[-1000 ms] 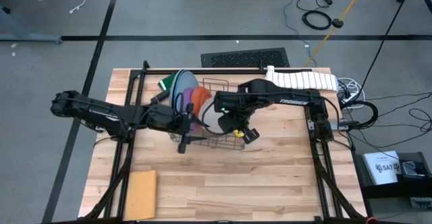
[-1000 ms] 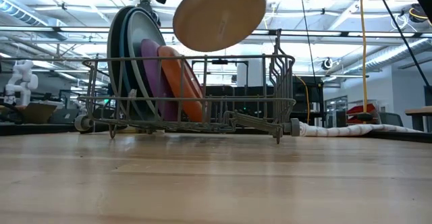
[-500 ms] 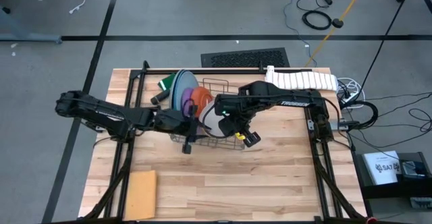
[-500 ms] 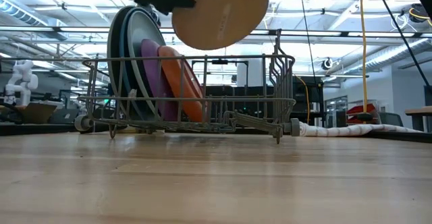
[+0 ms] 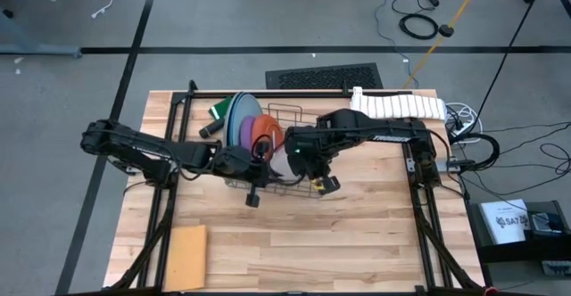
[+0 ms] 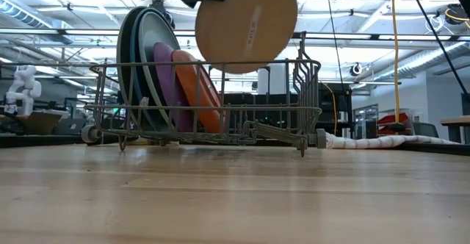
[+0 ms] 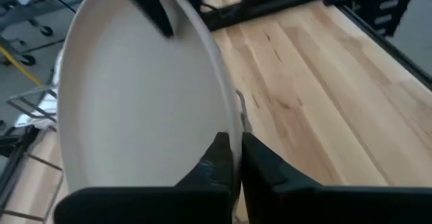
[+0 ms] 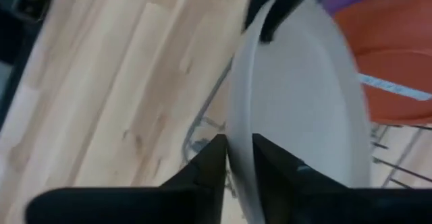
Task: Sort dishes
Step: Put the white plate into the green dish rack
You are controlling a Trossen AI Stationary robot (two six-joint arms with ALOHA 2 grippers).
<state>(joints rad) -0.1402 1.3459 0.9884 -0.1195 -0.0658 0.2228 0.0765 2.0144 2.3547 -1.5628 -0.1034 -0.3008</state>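
Observation:
A light grey plate (image 6: 246, 25) hangs on edge just above the right part of the wire rack (image 6: 242, 130). My left gripper (image 5: 260, 159) reaches it from the table's left and my right gripper (image 5: 300, 159) from the right; the left is shut on its rim, the right is opening. Standing on edge in the rack's left slots are large grey-blue and pale teal plates (image 6: 138, 60), a purple plate (image 6: 166, 82) and an orange plate (image 6: 198, 90). The low view cuts off both grippers at its top edge. My left gripper pinches the plate's rim (image 7: 233, 131) between its two fingers, coming roughly level from the table's left. The plate stands on edge, lifted clear of the rack. My right gripper has the opposite rim (image 8: 237, 135) between its two fingers (image 8: 214, 158), coming from the table's right. The gap between them is widening. The plate is clear of the rack, its face toward the orange plate.
A tan square sheet (image 5: 186, 253) lies at the near left corner and a rolled white towel (image 5: 399, 105) at the far right. A dark green thing (image 5: 219, 111) sits behind the rack. Bare wood (image 5: 321, 242) stretches in front of the rack.
My left gripper has moved toward the table's right, reached the light grey plate and shut on its rim. The plate, still in my right gripper, has sunk a little toward the rack, shifted slightly right in the low view and turned more upright.

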